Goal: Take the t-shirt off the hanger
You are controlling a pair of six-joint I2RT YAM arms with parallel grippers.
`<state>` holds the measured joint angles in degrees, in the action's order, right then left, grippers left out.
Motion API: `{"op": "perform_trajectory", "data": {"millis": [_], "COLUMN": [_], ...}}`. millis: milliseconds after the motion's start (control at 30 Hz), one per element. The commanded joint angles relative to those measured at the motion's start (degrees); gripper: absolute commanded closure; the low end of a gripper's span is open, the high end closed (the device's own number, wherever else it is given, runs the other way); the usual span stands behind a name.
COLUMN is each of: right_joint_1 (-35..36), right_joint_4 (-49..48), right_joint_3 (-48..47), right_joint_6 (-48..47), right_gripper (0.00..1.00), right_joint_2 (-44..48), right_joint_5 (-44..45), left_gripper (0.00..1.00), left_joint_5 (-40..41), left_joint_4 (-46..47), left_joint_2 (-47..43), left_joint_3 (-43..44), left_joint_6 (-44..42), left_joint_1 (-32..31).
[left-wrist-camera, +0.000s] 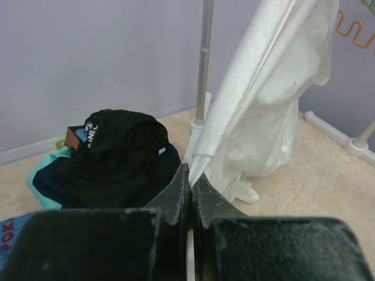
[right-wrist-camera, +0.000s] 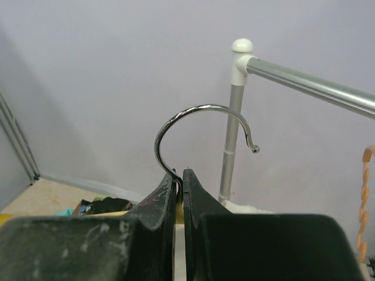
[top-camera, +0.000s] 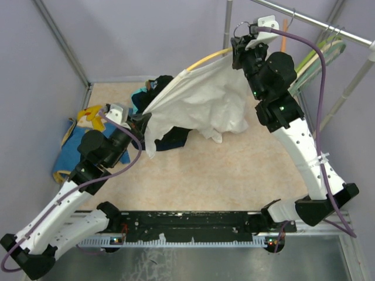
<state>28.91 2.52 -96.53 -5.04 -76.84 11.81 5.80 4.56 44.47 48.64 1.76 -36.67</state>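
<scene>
1. R gripper point(top-camera: 245, 42) was up high near the rail point(top-camera: 319, 23). Its jaws were clamped on the hanger point(right-wrist-camera: 202, 106) at the base of the metal hook.
2. In the R wrist view the hook curved up above the fingertips, w/ open air around it, not touching the rail.
3. White t-shirt point(top-camera: 202, 96) was on the hanger, draped down & pulled diagonally toward the L side, above the table point(top-camera: 234, 175).
4. L gripper point(left-wrist-camera: 191, 180) had its jaws together, pinching an edge of the t-shirt. The fabric ran up taut from the fingertips.
5. A yellow arm of the hanger stuck out at the t-shirt's top edge in the overhead view.
6. Dark clothes point(left-wrist-camera: 117, 158) lay in a heap on the table just beyond the L gripper.
7. Blue & yellow clothes point(top-camera: 73, 137) sat at the table's far L edge.
8. Other hangers point(top-camera: 319, 55) hung on the rail, to the R of the R gripper.
</scene>
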Motion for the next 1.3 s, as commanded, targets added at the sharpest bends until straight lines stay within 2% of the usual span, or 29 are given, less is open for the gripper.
{"op": "perform_trajectory", "data": {"millis": [0,467,1067,1267], "right_joint_1": [0.19,0.19,-0.52,-0.52], "right_joint_4": [-8.74,-9.27,-9.05,-9.73], "right_joint_3": [-6.17,-8.09,-11.25,-11.23], "right_joint_6": [-2.68,-1.41,2.09,2.94], "right_gripper": [1.00,1.00,1.00,1.00], "right_joint_2": [-0.68,-2.70,-4.60,-4.34], "right_joint_5": [3.37,3.03,5.65,4.92], "left_gripper": [1.00,1.00,1.00,1.00], "left_joint_5": [4.84,9.92,7.01,5.37], "left_joint_4": [0.01,-4.57,-8.14,-5.69], "left_joint_2": [-3.66,-12.21,-16.39,-15.01], "left_joint_3": [-2.22,-8.36,-15.46,-17.91], "left_joint_6": [1.69,6.96,13.55,15.02], "left_joint_1": [-0.18,-0.19,-0.16,-0.24]}}
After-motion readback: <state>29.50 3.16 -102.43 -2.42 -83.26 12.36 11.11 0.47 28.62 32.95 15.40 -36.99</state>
